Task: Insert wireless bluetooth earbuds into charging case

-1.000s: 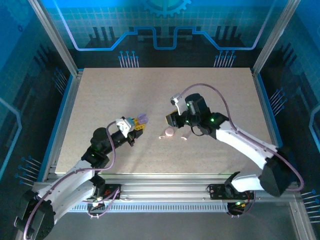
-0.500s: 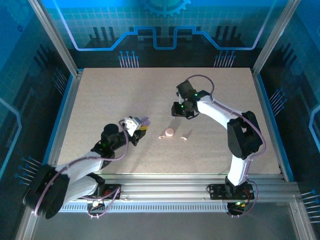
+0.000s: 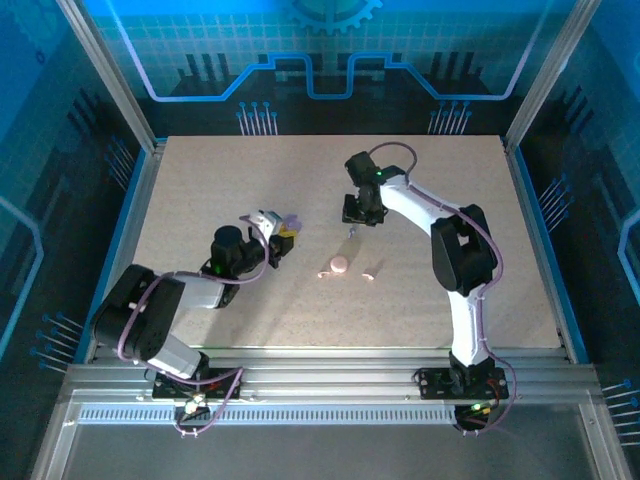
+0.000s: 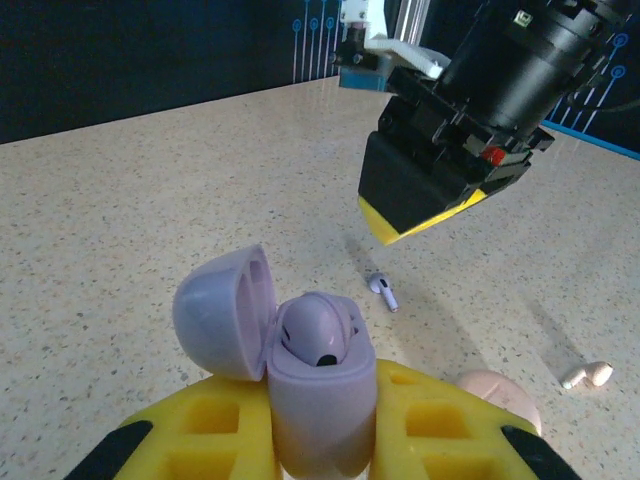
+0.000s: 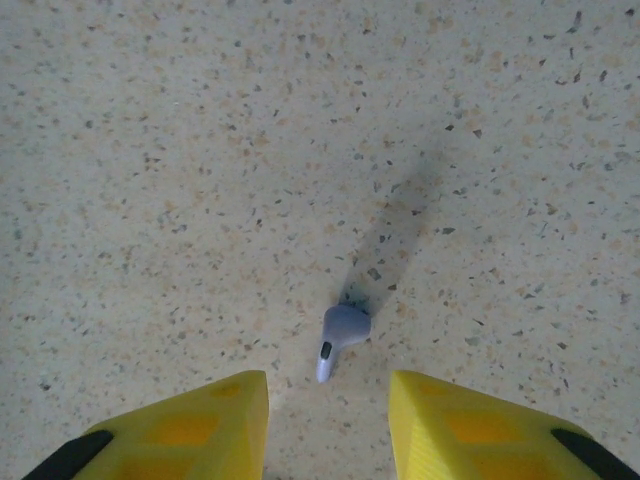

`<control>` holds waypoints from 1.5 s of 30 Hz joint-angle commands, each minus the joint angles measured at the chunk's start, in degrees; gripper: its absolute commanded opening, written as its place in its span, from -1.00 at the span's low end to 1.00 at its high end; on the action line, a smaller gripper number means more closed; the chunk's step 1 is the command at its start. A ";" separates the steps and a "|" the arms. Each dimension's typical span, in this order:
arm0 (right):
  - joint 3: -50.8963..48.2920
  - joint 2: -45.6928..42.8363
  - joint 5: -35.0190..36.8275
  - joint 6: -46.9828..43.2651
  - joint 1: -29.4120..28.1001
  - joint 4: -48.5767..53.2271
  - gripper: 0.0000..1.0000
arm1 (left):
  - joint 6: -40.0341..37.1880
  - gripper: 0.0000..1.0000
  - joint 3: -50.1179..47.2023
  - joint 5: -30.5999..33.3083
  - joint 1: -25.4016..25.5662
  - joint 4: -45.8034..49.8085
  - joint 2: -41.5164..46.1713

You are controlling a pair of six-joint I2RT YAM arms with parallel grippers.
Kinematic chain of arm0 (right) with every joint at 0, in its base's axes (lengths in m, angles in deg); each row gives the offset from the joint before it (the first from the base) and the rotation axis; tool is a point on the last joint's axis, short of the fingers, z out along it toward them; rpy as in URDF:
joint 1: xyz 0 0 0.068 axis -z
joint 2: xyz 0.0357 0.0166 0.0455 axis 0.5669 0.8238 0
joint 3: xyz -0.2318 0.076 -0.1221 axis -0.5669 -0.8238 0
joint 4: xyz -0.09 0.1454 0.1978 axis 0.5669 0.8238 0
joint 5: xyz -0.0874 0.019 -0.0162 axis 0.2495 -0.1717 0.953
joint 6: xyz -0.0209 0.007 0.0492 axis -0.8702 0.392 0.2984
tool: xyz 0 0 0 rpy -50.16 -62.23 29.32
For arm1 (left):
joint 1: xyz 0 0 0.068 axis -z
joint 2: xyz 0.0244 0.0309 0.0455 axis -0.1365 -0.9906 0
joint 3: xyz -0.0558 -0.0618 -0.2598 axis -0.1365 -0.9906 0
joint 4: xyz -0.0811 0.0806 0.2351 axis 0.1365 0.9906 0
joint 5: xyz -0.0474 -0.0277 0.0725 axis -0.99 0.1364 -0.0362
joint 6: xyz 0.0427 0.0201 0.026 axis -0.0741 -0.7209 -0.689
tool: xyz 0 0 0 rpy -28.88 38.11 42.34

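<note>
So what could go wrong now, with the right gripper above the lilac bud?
1. The lilac bud is tiny and lies flat on the table. The open right gripper may push or flick it away as it closes, or pinch it crookedly.
2. The case in the left gripper is partly full. A slanted insertion could perhaps jam against the seated bud or knock it loose.
</note>
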 commanded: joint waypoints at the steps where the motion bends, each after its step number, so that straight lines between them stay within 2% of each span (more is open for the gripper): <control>1: 3.48 3.27 -0.35 1.45 0.68 3.83 -0.26 | 1.95 -0.79 2.75 -4.51 -1.11 -5.26 -3.73; 12: 5.93 7.22 -1.27 1.74 0.81 6.08 -0.31 | 2.54 -0.79 7.06 -6.30 -1.39 -6.69 -10.22; 23: 4.75 8.11 -2.81 1.72 0.79 5.92 -0.35 | 3.02 -0.79 7.42 -6.53 -1.39 -6.62 -10.42; 45: 5.02 8.91 -1.38 0.43 1.94 4.25 -0.66 | 3.40 -0.80 8.03 -7.04 -1.39 -5.84 -9.98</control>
